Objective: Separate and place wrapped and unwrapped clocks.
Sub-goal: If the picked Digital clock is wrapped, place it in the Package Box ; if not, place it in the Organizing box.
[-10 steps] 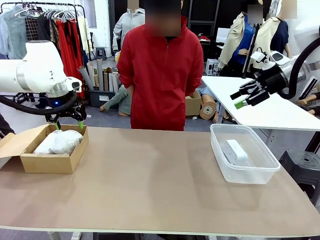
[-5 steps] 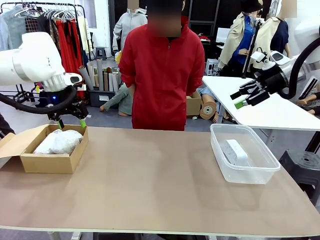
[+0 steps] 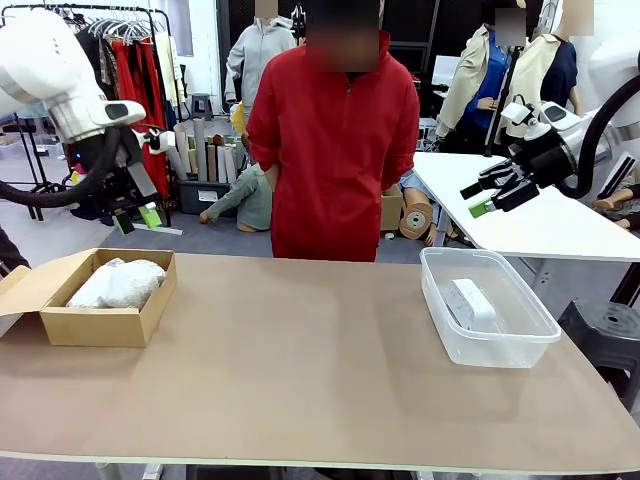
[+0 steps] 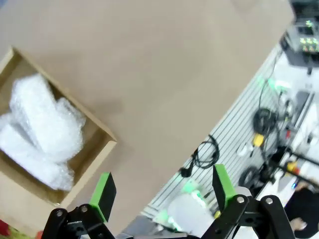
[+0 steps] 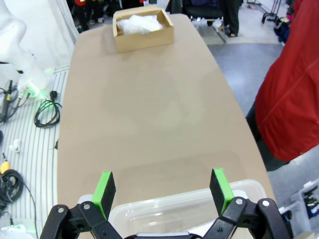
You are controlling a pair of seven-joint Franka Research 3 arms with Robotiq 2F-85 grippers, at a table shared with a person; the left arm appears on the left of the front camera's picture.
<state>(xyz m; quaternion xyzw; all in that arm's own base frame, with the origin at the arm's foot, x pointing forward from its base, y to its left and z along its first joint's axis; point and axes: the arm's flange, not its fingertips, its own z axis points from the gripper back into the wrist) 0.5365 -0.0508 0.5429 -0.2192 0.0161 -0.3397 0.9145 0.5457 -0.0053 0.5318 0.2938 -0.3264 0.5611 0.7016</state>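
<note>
Two bubble-wrapped clocks [image 3: 118,283] lie side by side in the brown cardboard box [image 3: 130,324] at the table's left end; the left wrist view has these bundles [image 4: 37,132] in the box [image 4: 102,137] below. A bare white clock [image 3: 470,303] lies inside the clear plastic tub [image 3: 500,350] on the right. My left gripper [image 3: 137,218] hangs open and empty above and to the near side of the box. Off the table's right end, well above the tub, my right gripper [image 3: 478,200] is open and empty too. In the right wrist view the tub's rim [image 5: 174,209] sits just beyond the fingers, and the box [image 5: 143,31] is far off.
A person in a red jacket [image 3: 333,150] stands at the far edge, arms behind the back. The brown tabletop [image 3: 300,360] lies bare between box and tub. A white table [image 3: 530,215] stands behind at right. Cables [image 5: 47,113] lie on the floor beside the table.
My left gripper has risen from just over the box and drawn back, tilting as it went. The right arm, the clocks and the person stayed put.
</note>
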